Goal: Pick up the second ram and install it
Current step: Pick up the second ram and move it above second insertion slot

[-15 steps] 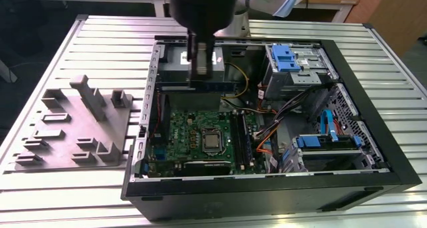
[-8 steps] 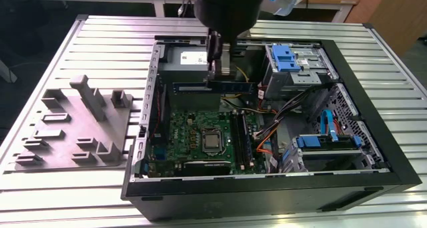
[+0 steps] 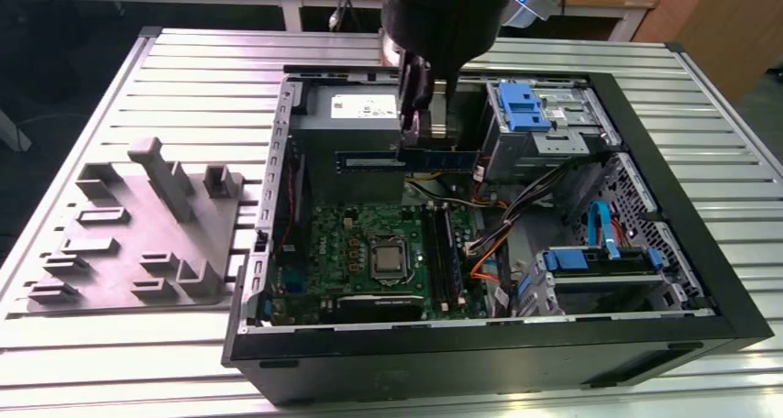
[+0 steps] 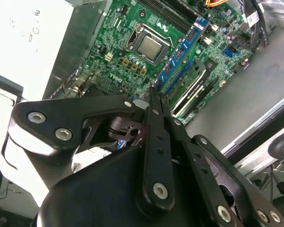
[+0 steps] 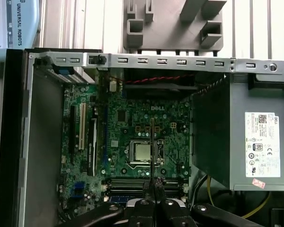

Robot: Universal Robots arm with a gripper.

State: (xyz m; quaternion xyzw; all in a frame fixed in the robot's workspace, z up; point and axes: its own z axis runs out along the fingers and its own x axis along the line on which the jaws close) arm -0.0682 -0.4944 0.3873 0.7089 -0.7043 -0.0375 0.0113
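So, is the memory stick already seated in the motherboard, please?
No; in the exterior view the gripper holds the memory stick up in the air, clear of the motherboard.

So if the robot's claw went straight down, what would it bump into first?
Probably the green motherboard, near its long black slots. The gripper holds the second ram over the open case, so the ram would touch first; depth is unclear.

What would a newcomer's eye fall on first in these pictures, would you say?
First, the gripper hanging over the open computer case, shut on the second ram, which it holds level above the green motherboard. Next, the grey moulded tray on the slatted table, at the exterior view's left.
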